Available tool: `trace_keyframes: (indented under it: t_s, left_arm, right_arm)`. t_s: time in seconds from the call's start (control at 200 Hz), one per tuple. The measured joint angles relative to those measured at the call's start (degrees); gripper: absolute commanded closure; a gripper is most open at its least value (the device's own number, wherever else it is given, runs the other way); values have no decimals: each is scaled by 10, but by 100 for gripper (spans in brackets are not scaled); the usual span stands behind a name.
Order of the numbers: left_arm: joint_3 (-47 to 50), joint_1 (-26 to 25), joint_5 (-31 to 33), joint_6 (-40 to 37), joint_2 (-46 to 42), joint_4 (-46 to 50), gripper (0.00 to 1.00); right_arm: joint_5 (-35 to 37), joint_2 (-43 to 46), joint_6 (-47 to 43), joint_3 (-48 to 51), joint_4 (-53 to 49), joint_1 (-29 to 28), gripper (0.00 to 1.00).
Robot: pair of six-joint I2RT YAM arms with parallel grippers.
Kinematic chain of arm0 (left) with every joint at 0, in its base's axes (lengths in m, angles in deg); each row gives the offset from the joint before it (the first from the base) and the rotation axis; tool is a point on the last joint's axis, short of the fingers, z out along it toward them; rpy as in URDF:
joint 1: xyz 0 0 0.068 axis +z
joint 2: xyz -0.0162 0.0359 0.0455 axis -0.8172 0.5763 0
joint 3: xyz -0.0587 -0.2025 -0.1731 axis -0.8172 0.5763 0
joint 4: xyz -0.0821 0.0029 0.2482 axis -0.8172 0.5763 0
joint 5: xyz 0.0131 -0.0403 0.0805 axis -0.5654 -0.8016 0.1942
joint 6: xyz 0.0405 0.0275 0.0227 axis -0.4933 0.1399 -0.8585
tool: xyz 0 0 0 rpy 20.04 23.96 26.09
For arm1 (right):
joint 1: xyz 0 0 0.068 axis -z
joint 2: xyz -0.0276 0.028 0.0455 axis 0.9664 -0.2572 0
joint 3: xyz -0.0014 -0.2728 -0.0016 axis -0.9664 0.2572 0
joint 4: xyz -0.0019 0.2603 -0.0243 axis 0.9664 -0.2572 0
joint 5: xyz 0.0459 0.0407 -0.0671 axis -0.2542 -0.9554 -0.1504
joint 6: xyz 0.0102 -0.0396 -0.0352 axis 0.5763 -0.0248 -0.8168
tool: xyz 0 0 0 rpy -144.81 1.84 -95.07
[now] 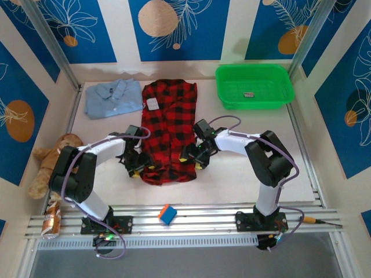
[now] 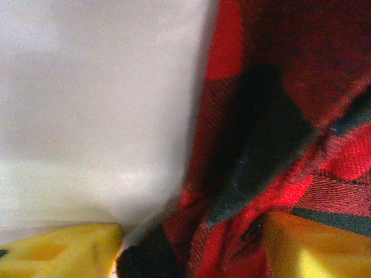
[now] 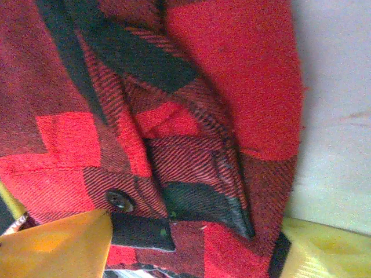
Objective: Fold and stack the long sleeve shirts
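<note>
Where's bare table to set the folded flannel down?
Free: the patch below the basket, right of the right arm; the strip between the flannel and the near rail; a smaller patch between blue shirt and toy. Crowded: centre, where the left arm and right arm meet the flannel.

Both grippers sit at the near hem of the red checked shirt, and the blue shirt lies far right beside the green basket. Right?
No. The blue shirt lies far left, across the red checked shirt from the green basket; the top external view shows it. The left gripper and right gripper do sit at that near hem.
</note>
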Motion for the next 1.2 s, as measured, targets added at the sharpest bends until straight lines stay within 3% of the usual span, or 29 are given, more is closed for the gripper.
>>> trace_keyframes:
  t_s: [0.17, 0.295, 0.425, 0.59, 0.875, 1.201]
  left_arm:
    - [-15, 0, 11, -21, 12, 27, 79]
    - [-12, -3, -17, -38, 5, -1, 89]
    - [4, -6, -44, -55, -8, -47, 100]
    - [35, 1, -69, -68, -35, -105, 100]
    - [45, 30, -110, -76, -129, -118, 100]
    - [28, 70, -161, -75, -129, -122, 100]
  right_arm:
    - [-23, -18, 6, -5, 5, 9, 78]
    - [-26, -26, 2, -5, 33, 5, 90]
    - [-26, -19, -6, -3, 39, 1, 92]
    - [-26, 32, -12, 12, 30, -2, 95]
    - [-26, 68, -23, 11, 13, -5, 96]
    - [-40, 67, -43, -45, -17, 19, 96]
